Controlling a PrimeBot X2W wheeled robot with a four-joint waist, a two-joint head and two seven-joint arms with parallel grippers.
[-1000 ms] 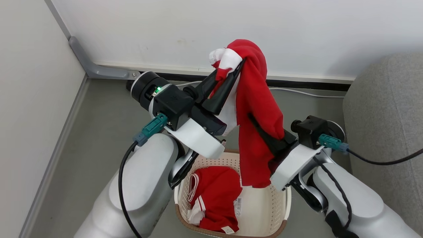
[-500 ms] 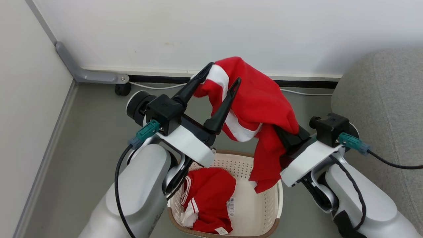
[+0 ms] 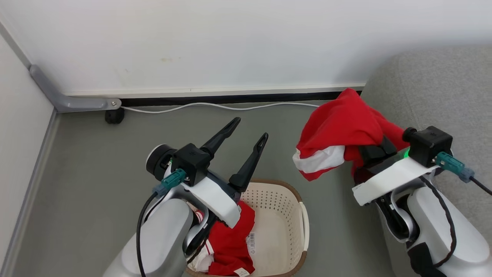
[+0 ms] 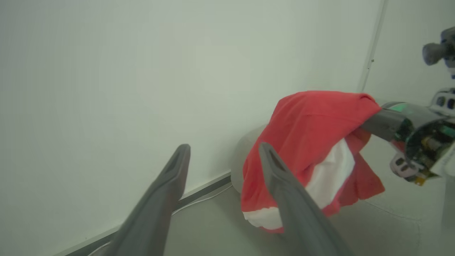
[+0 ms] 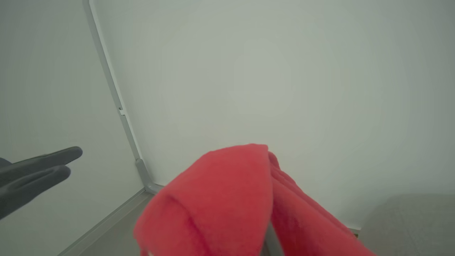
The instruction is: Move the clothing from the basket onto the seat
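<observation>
Released by the left gripper [image 3: 249, 134] since half a second ago, the soft bright red garment with a white band [image 3: 340, 129] now hangs on the right gripper [image 3: 373, 151] alone, beside the large grey fabric sofa [image 3: 434, 88]. Cloth buries those fingers, so their grip cannot be told. The left fingers stand spread and empty above the oval cream perforated plastic basket [image 3: 303, 215], where another red garment [image 3: 228, 246] lies.

On the floor [image 3: 96, 161] at six o'clock stands the basket [image 3: 304, 219] with clothing [image 3: 230, 246] in it, another garment [image 3: 342, 127] hanging at two o'clock beside the seat [image 3: 442, 88], the wall [image 3: 230, 38] behind.
</observation>
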